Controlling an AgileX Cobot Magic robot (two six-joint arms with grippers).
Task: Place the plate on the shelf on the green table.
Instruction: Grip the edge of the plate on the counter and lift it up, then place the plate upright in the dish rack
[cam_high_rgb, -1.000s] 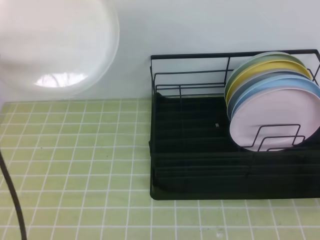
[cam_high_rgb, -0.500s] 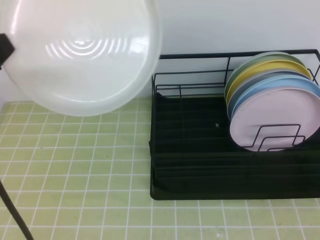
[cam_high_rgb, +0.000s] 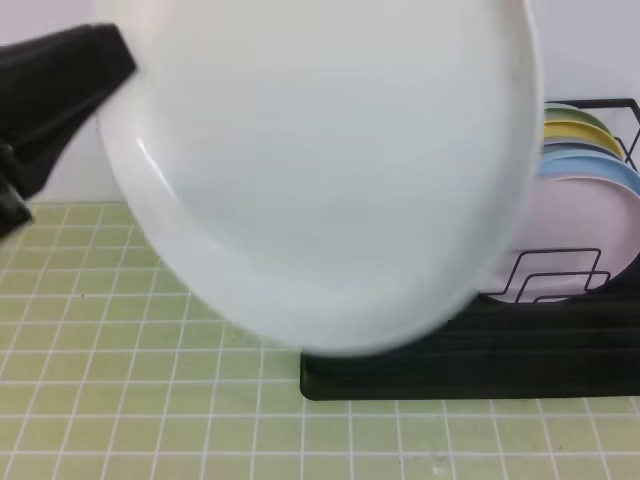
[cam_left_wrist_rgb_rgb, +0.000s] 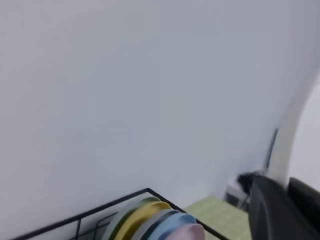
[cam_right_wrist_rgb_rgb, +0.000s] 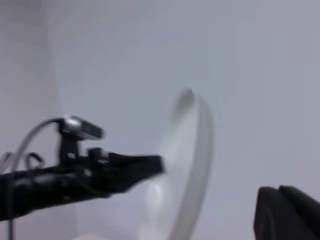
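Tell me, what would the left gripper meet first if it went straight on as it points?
The left gripper, shut on the plate, points right. The held plate would probably meet the coloured plates in the shelf first; depth is unclear.

**Plate up close, rack behind at right**

Plate (cam_high_rgb: 330, 170) held in the air in front of the rack (cam_high_rgb: 470, 370), hiding most of it. Left tool (cam_high_rgb: 60, 90) at the plate's left rim. Rack sits on the worktop (cam_high_rgb: 150, 400) toward its right edge, against the back wall. Stacked plates (cam_high_rgb: 590, 180) stand upright in the rack's right end.
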